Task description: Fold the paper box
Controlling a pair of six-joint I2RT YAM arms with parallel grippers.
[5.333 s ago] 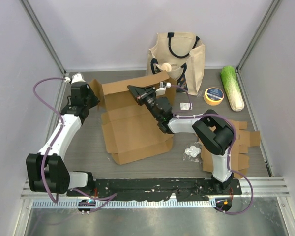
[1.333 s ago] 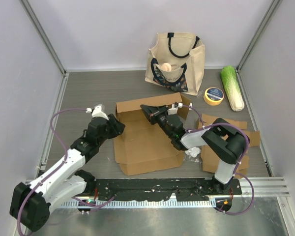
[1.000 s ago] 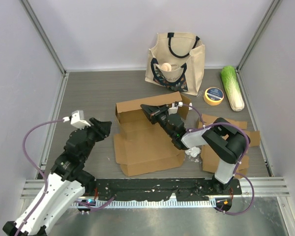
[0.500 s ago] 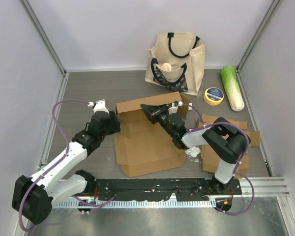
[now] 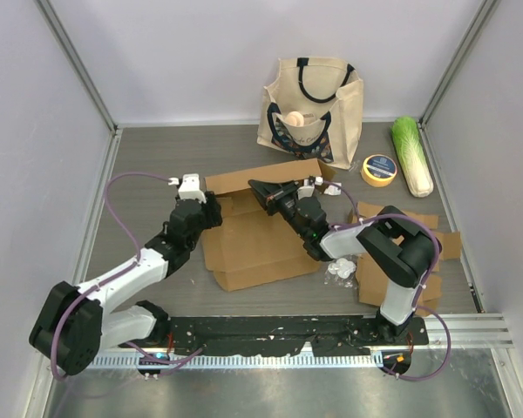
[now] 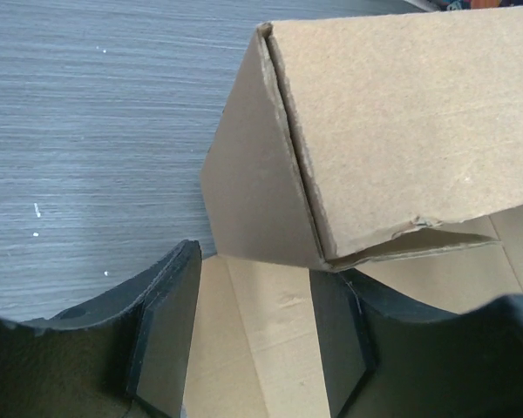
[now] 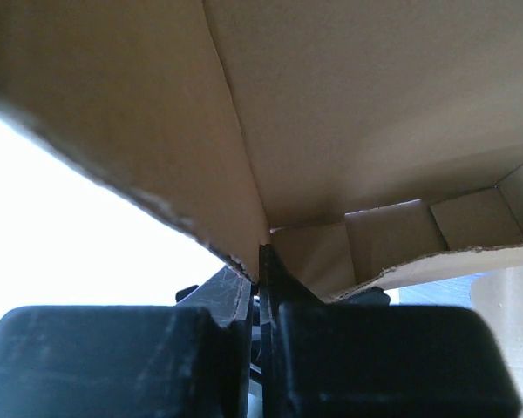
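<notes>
Box [image 5: 244,246]: half-folded, back wall raised.
Left gripper [image 6: 253,335]: released, jaws astride box's left corner, seemingly not touching.
Right gripper [image 5: 255,187]: clenched on box's back wall.

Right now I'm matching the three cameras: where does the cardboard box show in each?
Top external: box at centre, between the arms.
Left wrist: upper right, corner above the open left hand.
Right wrist: fills the frame; right hand shut on it.
Shared landmark: its raised back wall.
</notes>
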